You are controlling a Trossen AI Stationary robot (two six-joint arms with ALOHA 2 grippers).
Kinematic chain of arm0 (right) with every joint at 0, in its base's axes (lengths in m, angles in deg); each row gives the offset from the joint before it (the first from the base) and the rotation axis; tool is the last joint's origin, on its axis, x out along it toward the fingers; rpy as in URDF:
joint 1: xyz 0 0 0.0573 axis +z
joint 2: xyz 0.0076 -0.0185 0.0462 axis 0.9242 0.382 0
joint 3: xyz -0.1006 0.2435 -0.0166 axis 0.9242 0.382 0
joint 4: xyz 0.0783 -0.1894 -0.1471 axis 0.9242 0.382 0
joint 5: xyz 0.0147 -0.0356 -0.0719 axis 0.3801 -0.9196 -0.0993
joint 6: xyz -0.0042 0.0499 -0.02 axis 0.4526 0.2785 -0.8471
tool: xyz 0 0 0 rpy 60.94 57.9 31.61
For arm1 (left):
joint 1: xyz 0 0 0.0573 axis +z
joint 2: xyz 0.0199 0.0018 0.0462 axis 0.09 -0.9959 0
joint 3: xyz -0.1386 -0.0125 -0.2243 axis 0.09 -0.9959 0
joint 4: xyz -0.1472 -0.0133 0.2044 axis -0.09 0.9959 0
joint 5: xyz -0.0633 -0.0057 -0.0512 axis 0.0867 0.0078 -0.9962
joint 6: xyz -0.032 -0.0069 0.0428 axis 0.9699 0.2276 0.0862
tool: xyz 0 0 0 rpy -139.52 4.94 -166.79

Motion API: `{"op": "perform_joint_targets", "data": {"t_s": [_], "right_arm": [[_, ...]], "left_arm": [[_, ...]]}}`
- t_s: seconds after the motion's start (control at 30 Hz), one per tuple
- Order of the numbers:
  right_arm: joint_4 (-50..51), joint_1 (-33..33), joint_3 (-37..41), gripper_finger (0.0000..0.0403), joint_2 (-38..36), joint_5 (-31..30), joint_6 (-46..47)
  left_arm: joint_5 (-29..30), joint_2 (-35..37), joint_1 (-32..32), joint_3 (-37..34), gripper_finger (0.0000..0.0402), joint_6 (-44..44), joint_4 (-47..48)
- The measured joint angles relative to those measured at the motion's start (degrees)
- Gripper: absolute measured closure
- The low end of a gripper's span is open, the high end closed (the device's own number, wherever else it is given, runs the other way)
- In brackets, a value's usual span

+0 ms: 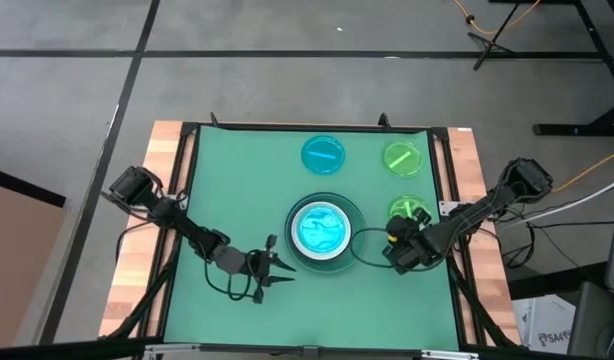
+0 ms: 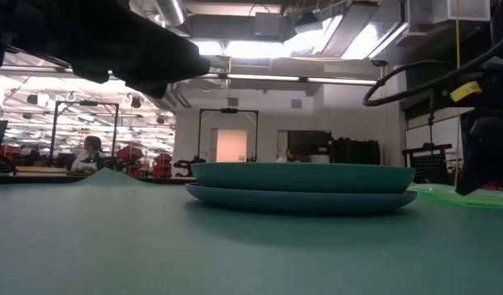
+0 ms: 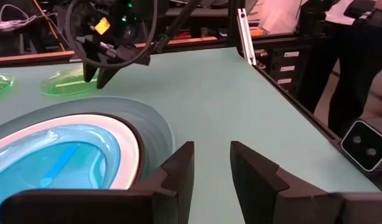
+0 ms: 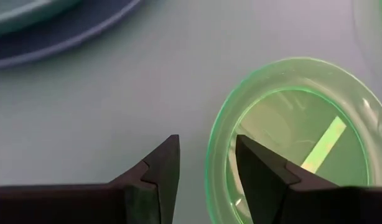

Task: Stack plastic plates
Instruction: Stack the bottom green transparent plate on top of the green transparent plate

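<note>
Left gripper (image 1: 279,270) hovers well above the green mat (image 1: 227,180), just beside the stack's (image 1: 325,233) near-left edge, fingers (image 3: 178,171) a narrow gap apart with nothing between them. The stack itself is mid-table: teal plate at the bottom, black next, then white, with a cyan one on top. Behind it, a loose cyan plate (image 1: 323,154) lies flat, and a green plate (image 1: 402,157) beside that. Over on the right, the right gripper (image 4: 206,168) hovers at the rim of a second green plate (image 4: 297,137), fingers slightly parted, gripping nothing.
</note>
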Motion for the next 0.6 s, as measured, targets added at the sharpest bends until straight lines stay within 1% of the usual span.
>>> {"op": "perform_joint_targets", "data": {"t_s": [0.1,0.2,0.47,0.53,0.6], "right_arm": [[-0.07,0.02,0.20,0.0263,0.28,-0.44,-0.84],[-3.10,0.00,1.96,0.0278,1.19,-2.18,-0.73],[-6.16,-0.28,5.43,0.0310,3.61,-1.07,0.98],[-6.81,-0.30,5.47,0.0325,3.63,-0.93,0.85],[-7.39,-0.28,5.49,0.0351,3.67,-0.80,0.27]], "left_arm": [[0.08,0.00,0.13,0.00,0.0305,-0.50,1.31],[0.11,-0.02,0.45,0.00,0.0305,-0.85,1.97],[0.04,-0.02,0.24,0.02,0.0305,-0.15,2.10],[0.04,-0.02,0.19,0.00,0.0305,-0.45,2.02],[0.13,-0.02,0.28,0.00,0.0305,-0.65,1.76]]}}
